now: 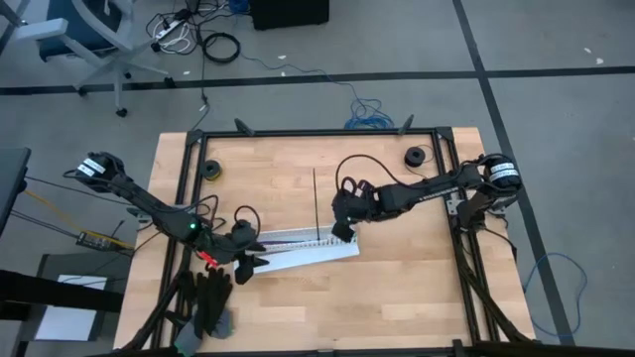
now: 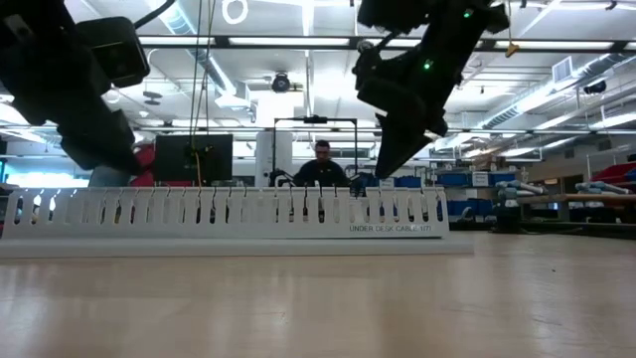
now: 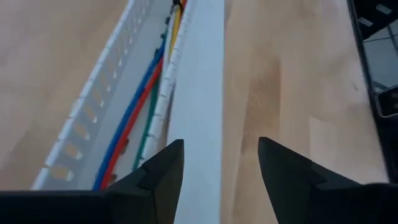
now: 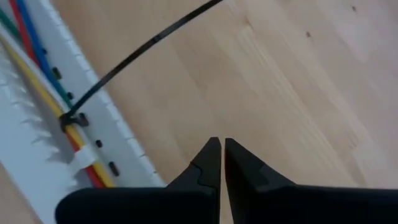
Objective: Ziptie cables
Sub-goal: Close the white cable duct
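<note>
While the cables [image 4: 37,74] lay along the inside of the white slotted channel [image 1: 308,248] on the wooden table [image 1: 397,288], the right gripper [image 4: 221,152] hung just beside the channel's right end with its jaws closed on nothing, apart from the wires and the black ziptie [image 4: 137,53] looped round them. The left gripper [image 3: 221,168] hung above the flat white strip beside the channel, jaws open, the cables [image 3: 140,106] just beside one finger.

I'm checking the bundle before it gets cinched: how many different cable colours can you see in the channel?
5: blue, red, green, yellow and white cables, side by side inside the white slotted channel. Others may be hidden underneath.
</note>
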Controlling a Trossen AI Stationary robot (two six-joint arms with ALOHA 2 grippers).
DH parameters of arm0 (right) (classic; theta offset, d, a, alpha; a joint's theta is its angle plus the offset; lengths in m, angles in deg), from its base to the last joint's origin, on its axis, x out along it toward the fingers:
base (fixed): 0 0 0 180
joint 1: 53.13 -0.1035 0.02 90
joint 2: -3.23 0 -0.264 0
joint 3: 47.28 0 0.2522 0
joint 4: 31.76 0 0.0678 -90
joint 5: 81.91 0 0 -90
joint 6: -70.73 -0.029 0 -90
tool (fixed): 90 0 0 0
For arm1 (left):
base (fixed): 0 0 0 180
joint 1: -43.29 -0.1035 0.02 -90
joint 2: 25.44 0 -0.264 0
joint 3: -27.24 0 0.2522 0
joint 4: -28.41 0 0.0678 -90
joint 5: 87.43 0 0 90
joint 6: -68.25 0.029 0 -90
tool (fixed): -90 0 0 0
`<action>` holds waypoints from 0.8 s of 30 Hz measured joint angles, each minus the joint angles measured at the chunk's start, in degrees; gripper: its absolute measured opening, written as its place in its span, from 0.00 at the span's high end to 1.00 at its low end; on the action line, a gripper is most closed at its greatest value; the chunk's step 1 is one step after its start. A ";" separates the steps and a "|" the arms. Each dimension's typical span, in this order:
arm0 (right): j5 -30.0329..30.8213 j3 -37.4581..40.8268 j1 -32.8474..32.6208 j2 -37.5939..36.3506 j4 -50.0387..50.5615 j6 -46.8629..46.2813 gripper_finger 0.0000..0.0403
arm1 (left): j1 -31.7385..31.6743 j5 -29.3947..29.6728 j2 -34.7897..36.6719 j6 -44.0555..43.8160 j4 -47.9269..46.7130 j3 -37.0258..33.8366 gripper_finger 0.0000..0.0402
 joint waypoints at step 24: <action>-14.34 9.02 4.44 1.49 -11.66 0.84 1.00 | -1.94 8.95 -3.34 -2.05 -13.21 0.00 0.99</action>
